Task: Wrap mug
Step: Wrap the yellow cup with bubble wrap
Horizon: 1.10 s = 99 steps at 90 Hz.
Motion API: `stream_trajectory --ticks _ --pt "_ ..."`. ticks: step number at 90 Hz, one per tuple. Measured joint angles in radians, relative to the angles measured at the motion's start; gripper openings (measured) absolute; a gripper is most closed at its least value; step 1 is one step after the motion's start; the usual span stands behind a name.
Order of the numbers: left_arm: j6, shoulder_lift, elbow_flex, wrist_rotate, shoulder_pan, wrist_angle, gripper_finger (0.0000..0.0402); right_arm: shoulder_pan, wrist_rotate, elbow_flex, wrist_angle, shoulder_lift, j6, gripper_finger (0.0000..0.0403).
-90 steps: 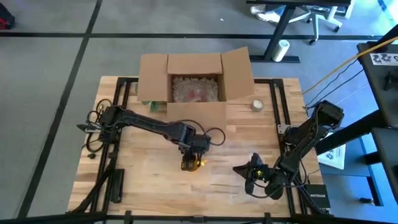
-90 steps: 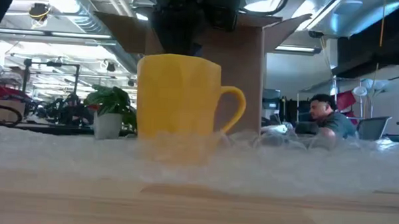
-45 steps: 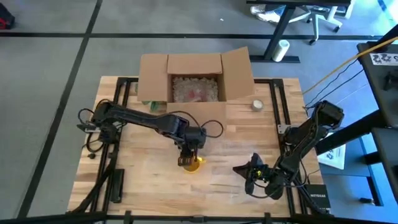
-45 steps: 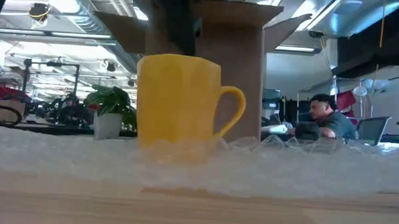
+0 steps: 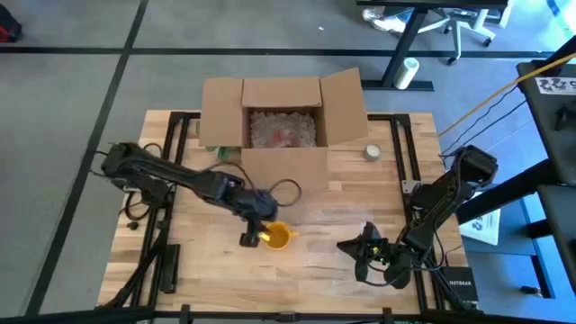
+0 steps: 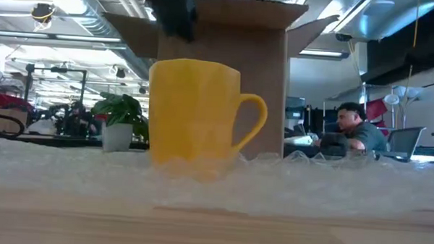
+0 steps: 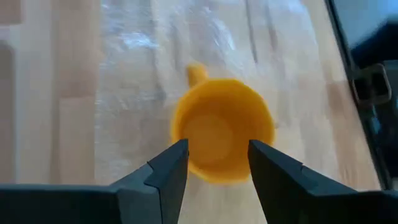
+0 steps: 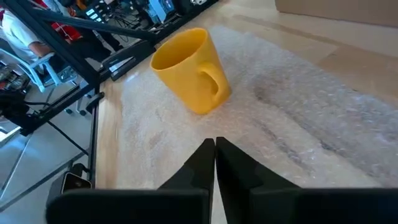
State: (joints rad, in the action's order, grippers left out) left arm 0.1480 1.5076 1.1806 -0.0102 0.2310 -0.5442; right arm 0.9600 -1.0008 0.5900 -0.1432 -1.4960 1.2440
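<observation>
Yellow mug (image 6: pixel 196 110) stands upright, empty, on clear bubble wrap (image 8: pixel 298 118).

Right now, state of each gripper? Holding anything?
Left gripper: open, holding nothing, above the yellow mug.
Right gripper: shut, holding nothing, low over the bubble wrap.

Low view: open brown cardboard box (image 6: pixel 262 73) largely masked by upright yellow ceramic mug (image 6: pixel 196 110); flaps cut off at 12 o'clock. Box contents (image 5: pixel 282 129) in high view too small to identify. Left wrist view: mug's base hidden.
</observation>
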Motion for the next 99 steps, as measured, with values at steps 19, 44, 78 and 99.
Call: stream_trajectory --ticks 19,44,78,99 --pt "0.148 -0.267 -0.391 0.04 -0.021 0.35 0.0151 0.0 0.001 0.0 -0.018 0.0 0.0 0.0" --pt "0.299 -0.433 -0.703 0.076 -0.016 0.603 0.0115 0.0 0.231 0.0 0.014 0.0 0.065 0.0" --pt "0.285 -0.44 -0.738 0.093 0.028 0.61 0.0002 0.041 0.384 0.019 0.223 0.009 0.286 0.0" --pt "0.287 -0.44 -0.747 0.229 0.099 0.623 0.0 0.232 0.275 0.114 0.554 0.061 0.592 0.0"
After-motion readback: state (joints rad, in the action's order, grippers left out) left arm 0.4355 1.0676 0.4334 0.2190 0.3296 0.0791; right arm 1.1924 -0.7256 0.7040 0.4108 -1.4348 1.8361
